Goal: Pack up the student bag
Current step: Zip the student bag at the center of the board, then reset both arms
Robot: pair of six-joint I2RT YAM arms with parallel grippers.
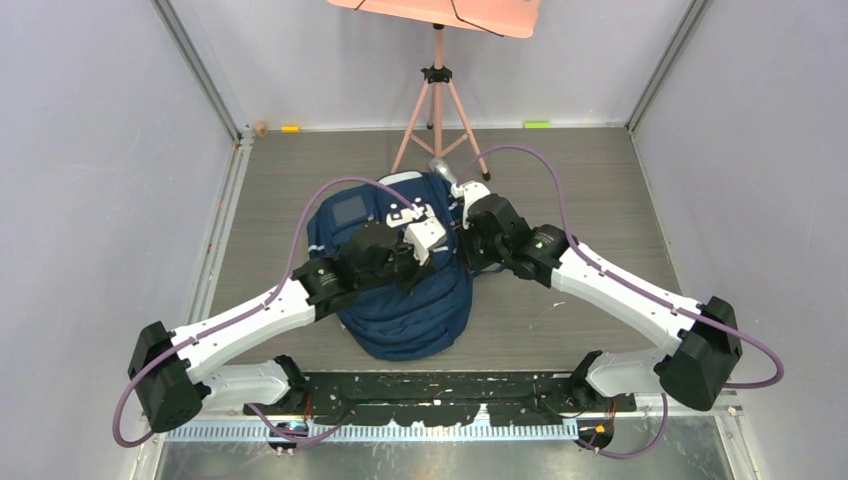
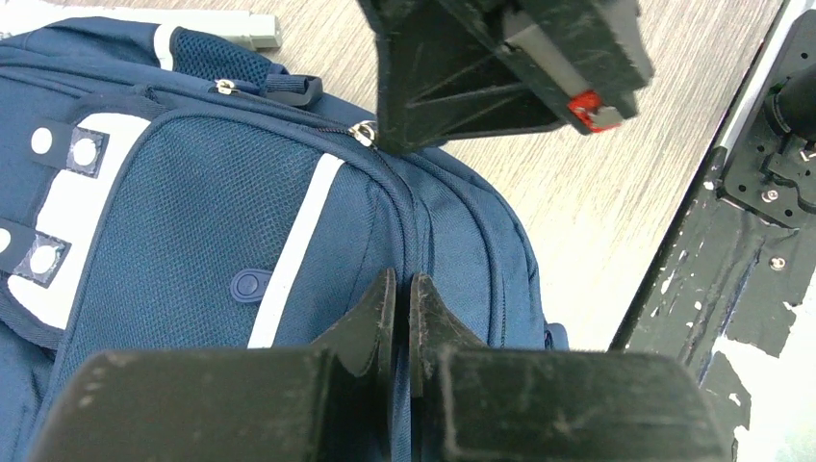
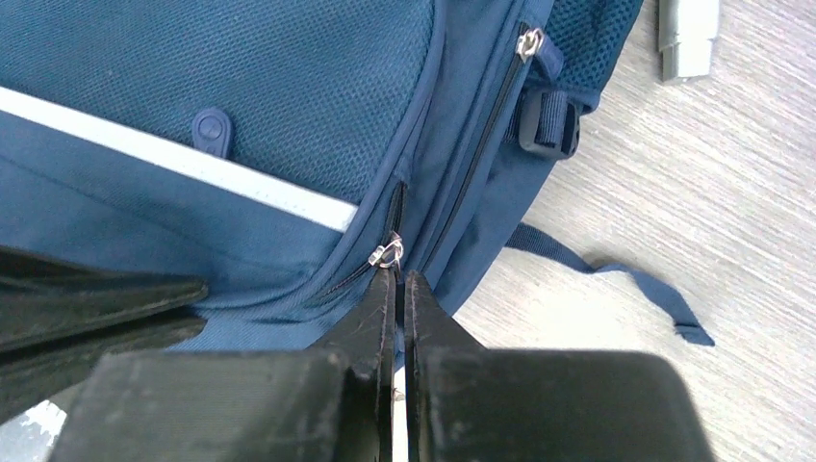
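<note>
I have the student bag [image 1: 410, 315] lying flat mid-table, front pocket up. My left gripper [image 2: 404, 294] is closed, tips pressed on its side seam. My right gripper [image 3: 399, 284] is closed too, against the silver zip pull [image 3: 388, 254]; I cannot tell whether it has it pinched. A grey cylinder [image 1: 441, 170] lies just beyond the bag, the pink tripod [image 1: 437, 110] stands behind, and a loose strap [image 3: 625, 284] trails on the table.
</note>
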